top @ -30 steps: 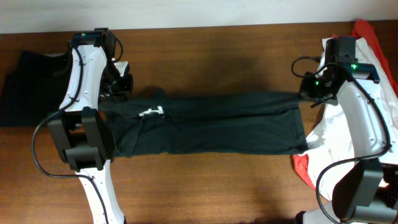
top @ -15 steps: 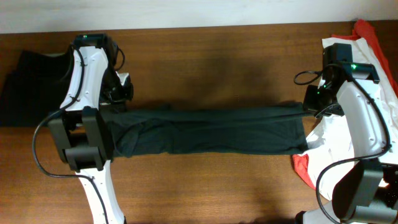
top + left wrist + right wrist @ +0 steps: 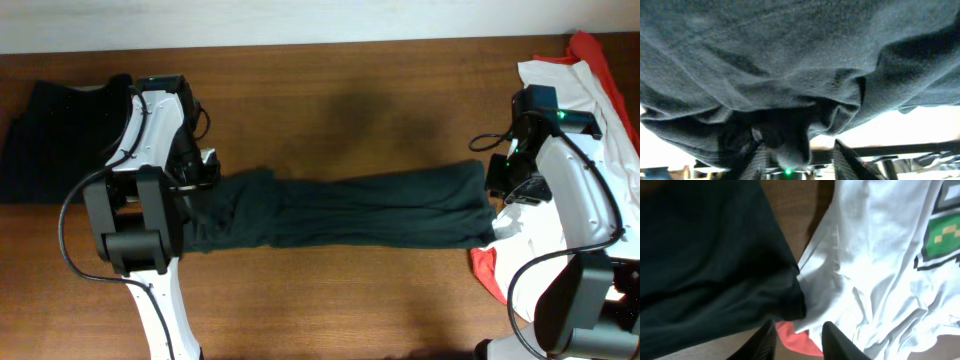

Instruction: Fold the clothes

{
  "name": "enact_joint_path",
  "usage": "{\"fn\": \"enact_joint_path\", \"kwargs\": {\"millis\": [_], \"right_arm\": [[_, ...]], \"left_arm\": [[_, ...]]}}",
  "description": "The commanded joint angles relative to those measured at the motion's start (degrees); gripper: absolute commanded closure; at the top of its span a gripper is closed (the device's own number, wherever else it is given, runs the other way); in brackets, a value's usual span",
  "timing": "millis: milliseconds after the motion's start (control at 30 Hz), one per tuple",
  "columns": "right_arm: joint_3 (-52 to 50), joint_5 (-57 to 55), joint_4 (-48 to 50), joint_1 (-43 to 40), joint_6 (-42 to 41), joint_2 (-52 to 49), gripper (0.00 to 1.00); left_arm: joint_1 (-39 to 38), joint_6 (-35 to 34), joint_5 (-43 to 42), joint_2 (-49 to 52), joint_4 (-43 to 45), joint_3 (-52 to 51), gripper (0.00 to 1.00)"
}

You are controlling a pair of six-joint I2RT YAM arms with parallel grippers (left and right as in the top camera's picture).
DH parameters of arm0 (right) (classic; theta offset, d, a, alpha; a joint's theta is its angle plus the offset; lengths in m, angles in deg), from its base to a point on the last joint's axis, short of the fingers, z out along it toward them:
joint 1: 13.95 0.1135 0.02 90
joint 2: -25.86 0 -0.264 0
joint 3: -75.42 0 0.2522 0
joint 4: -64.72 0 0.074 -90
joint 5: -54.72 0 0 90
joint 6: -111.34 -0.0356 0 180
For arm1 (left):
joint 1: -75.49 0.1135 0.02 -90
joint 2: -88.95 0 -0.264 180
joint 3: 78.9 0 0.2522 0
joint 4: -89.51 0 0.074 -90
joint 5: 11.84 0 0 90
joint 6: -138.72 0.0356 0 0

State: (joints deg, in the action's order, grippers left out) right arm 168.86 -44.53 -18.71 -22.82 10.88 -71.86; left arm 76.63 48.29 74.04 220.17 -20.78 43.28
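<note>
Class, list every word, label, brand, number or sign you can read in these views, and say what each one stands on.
No text can be read in any view.
black T-shirt: no letters showing on the folded cloth.
white T-shirt: a green and yellow blocky print, cut off at the picture's edge; no letters can be made out.
dark garment lying flat in the overhead view: plain, no print showing.

black shirt (image 3: 370, 205), white shirt (image 3: 875, 270) — green-yellow checks

Left gripper (image 3: 799, 160) low, jaws apart; right gripper (image 3: 798, 339) low, jaws apart; both well apart.
</note>
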Motion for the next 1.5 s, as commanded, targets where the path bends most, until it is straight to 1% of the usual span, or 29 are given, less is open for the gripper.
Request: {"fn": "enact_joint_path", "kwargs": {"millis": [0, 67, 133, 167, 233, 333, 367, 433, 500, 600, 667, 767, 800, 900, 1000, 1033, 1067, 1167, 1200, 1300, 1333, 1367, 1433, 1467], "right_arm": [[-0.4, -2.4, 0.0, -0.3, -0.3, -0.2, 0.6], [-0.4, -2.4, 0.2, -0.3, -0.3, -0.2, 0.55], [-0.4, -2.3, 1.1, -0.3, -0.3, -0.2, 0.48], [-0.4, -1.7, 1.6, -0.3, 0.1, -0.2, 0.46], [-0.4, 0.6, 2.3, -0.3, 1.4, -0.2, 0.46], [-0.4, 3.6, 3.5, -0.3, 1.6, -0.2, 0.44], [-0.4, 3.7, 3.8, -0.3, 1.6, -0.2, 0.42], [-0.4, 4.7, 4.1, -0.3, 1.6, -0.2, 0.41], [-0.4, 5.2, 4.0, -0.3, 1.6, -0.2, 0.41], [-0.4, 6.2, 3.7, -0.3, 1.6, -0.2, 0.41], [-0.4, 6.2, 3.4, -0.3, 1.7, -0.2, 0.41], [-0.4, 6.2, 3.4, -0.3, 1.7, -0.2, 0.4], [-0.4, 6.2, 3.4, -0.3, 1.7, -0.2, 0.4], [-0.4, 6.2, 3.0, -0.3, 1.7, -0.2, 0.4], [-0.4, 6.2, 3.0, -0.3, 1.7, -0.2, 0.4], [-0.4, 6.2, 3.0, -0.3, 1.7, -0.2, 0.4], [-0.4, 6.2, 3.0, -0.3, 1.7, -0.2, 0.4], [-0.4, 6.2, 3.0, -0.3, 1.7, -0.2, 0.41], [-0.4, 6.2, 3.0, -0.3, 1.7, -0.2, 0.4], [-0.4, 6.2, 3.0, -0.3, 1.7, -0.2, 0.41], [-0.4, 6.2, 3.0, -0.3, 1.7, -0.2, 0.4], [-0.4, 6.2, 3.0, -0.3, 1.7, -0.2, 0.4], [-0.4, 6.0, 3.0, -0.3, 1.6, -0.2, 0.41], [-0.4, 6.0, 3.0, -0.3, 1.7, -0.2, 0.4]], "left_arm": [[0.0, -0.2, 0.0, -2.0, -0.2, -0.4, 0.46], [0.0, -0.2, 0.0, -2.2, -0.2, -0.4, 0.43], [0.0, -0.2, 0.0, -3.0, -0.2, -0.3, 0.42], [0.0, -0.2, 0.0, -3.4, 0.0, -0.1, 0.42], [0.0, -0.2, -0.9, -4.6, 0.7, 0.2, 0.42], [-1.1, 0.0, -3.3, -7.9, 4.7, 0.2, 0.42], [-1.7, 0.0, -4.5, -8.7, 6.2, 0.2, 0.42], [-3.4, 0.0, -9.4, -9.9, 10.4, 0.2, 0.42], [-5.2, 0.0, -11.6, -9.8, 13.6, 0.2, 0.42], [-8.3, 0.0, -10.9, -9.4, 18.6, -0.8, 0.41], [-10.7, -0.2, -9.7, -9.3, 23.0, -2.9, 0.38], [-13.3, -5.2, -3.3, -9.3, 28.7, -6.7, 0.38], [-13.8, -5.7, -2.4, -9.3, 30.4, -7.8, 0.38], [-15.1, -6.4, -2.2, -9.3, 36.1, -10.9, 0.38], [-15.4, -6.5, -2.2, -9.2, 38.9, -12.8, 0.39], [-15.4, -6.6, -2.0, -9.2, 39.1, -13.2, 0.44], [-15.4, -6.6, -1.8, -9.2, 39.4, -13.5, 0.47], [-15.4, -6.6, -0.5, -9.2, 40.9, -15.1, 0.49], [-15.4, -6.6, -0.5, -9.2, 41.4, -15.5, 0.54], [-15.4, -6.6, -0.5, -9.2, 41.9, -15.8, 0.87], [-15.4, -6.6, -0.6, -9.2, 42.0, -15.8, 0.95], [-15.4, -6.6, -1.4, -9.2, 41.9, -15.5, 1.0], [-15.4, -6.6, -5.6, -9.2, 40.3, -14.2, 0.99], [-15.4, -6.4, -9.3, -9.4, 38.3, -12.8, 1.0]]}}
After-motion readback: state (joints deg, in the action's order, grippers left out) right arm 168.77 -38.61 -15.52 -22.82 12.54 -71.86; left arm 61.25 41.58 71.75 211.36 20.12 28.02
